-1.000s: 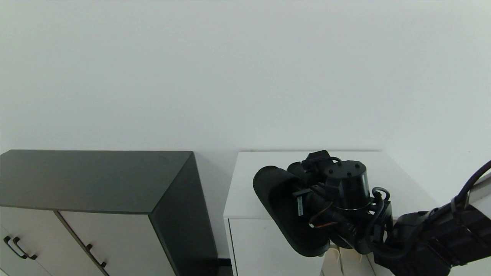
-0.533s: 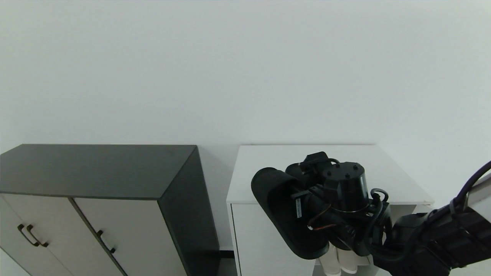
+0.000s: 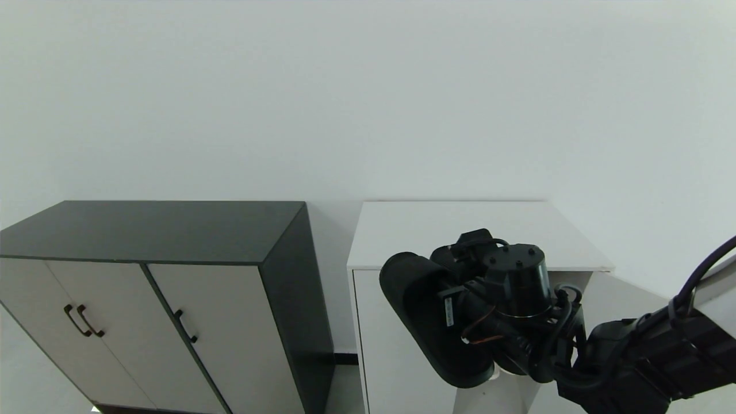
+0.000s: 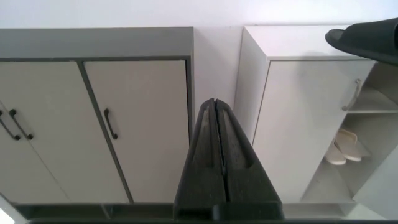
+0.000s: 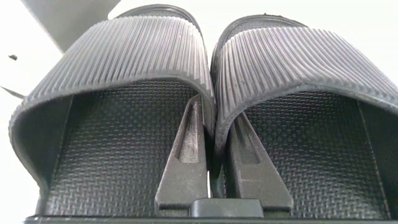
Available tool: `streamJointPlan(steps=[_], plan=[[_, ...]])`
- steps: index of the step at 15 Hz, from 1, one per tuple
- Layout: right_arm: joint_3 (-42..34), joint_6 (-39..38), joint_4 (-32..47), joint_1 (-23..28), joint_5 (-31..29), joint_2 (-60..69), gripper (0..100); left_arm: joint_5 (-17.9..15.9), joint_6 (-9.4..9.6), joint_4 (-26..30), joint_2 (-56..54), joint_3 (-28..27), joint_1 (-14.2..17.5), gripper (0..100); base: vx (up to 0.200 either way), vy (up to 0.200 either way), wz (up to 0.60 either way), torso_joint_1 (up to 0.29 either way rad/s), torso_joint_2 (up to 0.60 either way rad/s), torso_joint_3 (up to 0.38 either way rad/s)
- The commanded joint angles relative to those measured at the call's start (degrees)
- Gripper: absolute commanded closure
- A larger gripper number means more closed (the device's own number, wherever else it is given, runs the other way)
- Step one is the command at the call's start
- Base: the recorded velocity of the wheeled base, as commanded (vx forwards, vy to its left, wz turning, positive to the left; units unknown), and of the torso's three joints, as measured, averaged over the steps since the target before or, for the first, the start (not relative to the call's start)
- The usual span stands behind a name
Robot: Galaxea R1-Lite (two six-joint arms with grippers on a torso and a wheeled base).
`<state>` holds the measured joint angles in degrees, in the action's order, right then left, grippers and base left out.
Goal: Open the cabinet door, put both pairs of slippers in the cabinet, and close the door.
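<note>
A pair of black ribbed slippers [image 3: 425, 322] hangs in front of the white cabinet [image 3: 460, 230], soles facing left. My right gripper [image 5: 217, 112] is shut on the two inner strap edges, pinching both slippers [image 5: 143, 68] together. The white cabinet [image 4: 298, 106] has its left door shut and its right side open, showing shelves. A pair of white slippers [image 4: 345, 146] lies on a lower shelf inside. My left gripper [image 4: 216, 106] is shut with nothing in it and faces the gap between the two cabinets. The toe of a black slipper [image 4: 367, 37] shows high before the white cabinet.
A dark-topped cabinet [image 3: 155, 230] with beige doors and black handles [image 3: 83, 320] stands left of the white one, a narrow gap between them. A plain white wall rises behind both. The white cabinet's open door panel [image 3: 627, 299] lies at the right.
The whole head view has shifted: both cabinets now sit higher and show more of their fronts. The right gripper keeps the black slippers at the same spot in the picture.
</note>
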<state>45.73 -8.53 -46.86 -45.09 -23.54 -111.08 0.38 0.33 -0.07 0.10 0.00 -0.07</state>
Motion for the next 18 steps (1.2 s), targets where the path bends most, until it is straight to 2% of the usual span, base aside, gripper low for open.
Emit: streamJointPlan(steps=[1,14,18], plan=[[-0.02,0.01,0.01,-0.08,-0.01,-0.36,100,-0.03,0.02,-0.01,-0.01,0.00,-0.01,100,0.000,0.000,0.00,0.000,0.00,0.000],[0.06,0.01,-0.07,-0.17,-0.01,-1.07,100,-0.03,0.02,-0.01,-0.01,0.00,-0.01,100,0.000,0.000,0.00,0.000,0.00,0.000],[-0.11,0.01,-0.07,-0.17,-0.01,-1.07,100,-0.03,0.11,-0.01,-0.01,0.00,0.07,100,0.000,-0.200,0.00,0.002,0.00,0.002]])
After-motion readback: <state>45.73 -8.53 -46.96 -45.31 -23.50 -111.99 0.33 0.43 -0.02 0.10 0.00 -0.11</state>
